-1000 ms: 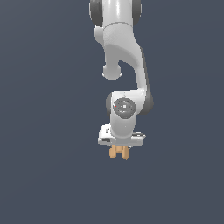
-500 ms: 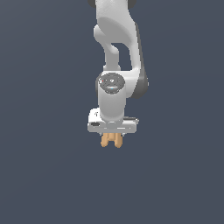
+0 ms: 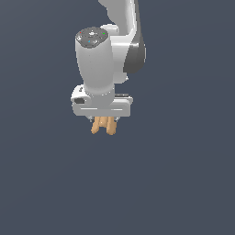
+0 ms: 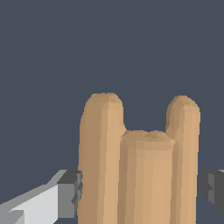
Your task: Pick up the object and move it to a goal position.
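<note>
Carry to goal | we see jaws pinching the object [image 3: 103, 125] under the gripper [image 3: 103, 120], no tabletop visible | we advise steady grip, slow smooth travel, no release early

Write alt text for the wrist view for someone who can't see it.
A tan-orange spool-like object with two rounded ribs and a narrower middle fills the lower frame, sitting between the gripper's grey fingertips. Behind it is plain dark blue-grey background.
</note>
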`<state>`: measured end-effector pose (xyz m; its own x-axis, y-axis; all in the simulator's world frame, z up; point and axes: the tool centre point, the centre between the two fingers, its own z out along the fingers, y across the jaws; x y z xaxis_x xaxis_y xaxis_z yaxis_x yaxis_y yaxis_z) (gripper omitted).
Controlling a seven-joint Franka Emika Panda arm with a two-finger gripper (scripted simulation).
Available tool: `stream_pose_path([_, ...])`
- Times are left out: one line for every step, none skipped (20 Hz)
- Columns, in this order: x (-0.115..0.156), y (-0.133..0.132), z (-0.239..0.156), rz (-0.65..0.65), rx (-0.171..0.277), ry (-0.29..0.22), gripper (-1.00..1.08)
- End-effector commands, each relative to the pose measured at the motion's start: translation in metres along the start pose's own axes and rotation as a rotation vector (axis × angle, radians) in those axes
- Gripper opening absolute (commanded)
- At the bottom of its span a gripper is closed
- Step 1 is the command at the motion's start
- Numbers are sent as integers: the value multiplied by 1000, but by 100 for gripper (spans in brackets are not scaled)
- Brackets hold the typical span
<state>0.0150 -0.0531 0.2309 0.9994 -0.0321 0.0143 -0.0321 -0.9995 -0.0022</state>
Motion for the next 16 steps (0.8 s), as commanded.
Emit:
stream_pose_path([-10, 14, -26, -1, 1, -1, -100])
stream_pose_path([-14, 20, -37, -1, 1, -2, -100])
stream_pose_path([-18, 26, -47, -1, 1, -2, -100])
stream_pose_path([-22, 31, -57, -1, 1, -3, -100])
stream_pose_path([-25, 37, -68, -1, 1, -4, -100])
stream_pose_path([-29, 43, -79, -1, 1, -4, -100])
stream_pose_path([-33, 48, -89, -1, 1, -5, -100])
stream_pose_path([-36, 54, -99, -1, 1, -5, -100])
stream_pose_path([-40, 59, -110, -1, 1, -5, -100])
stream_pose_path([-43, 65, -120, -2, 1, -6, -100])
stream_pose_path([-47, 71, -130, -2, 1, -7, -100])
stream_pose_path([-50, 76, -140, -2, 1, -7, -100])
stream_pose_path([-54, 82, -150, -2, 1, -8, -100])
stream_pose_path([-57, 87, -161, -2, 1, -8, -100])
stream_pose_path([-60, 93, -171, -2, 1, -8, -100])
stream_pose_path([-63, 98, -180, -2, 1, -9, -100])
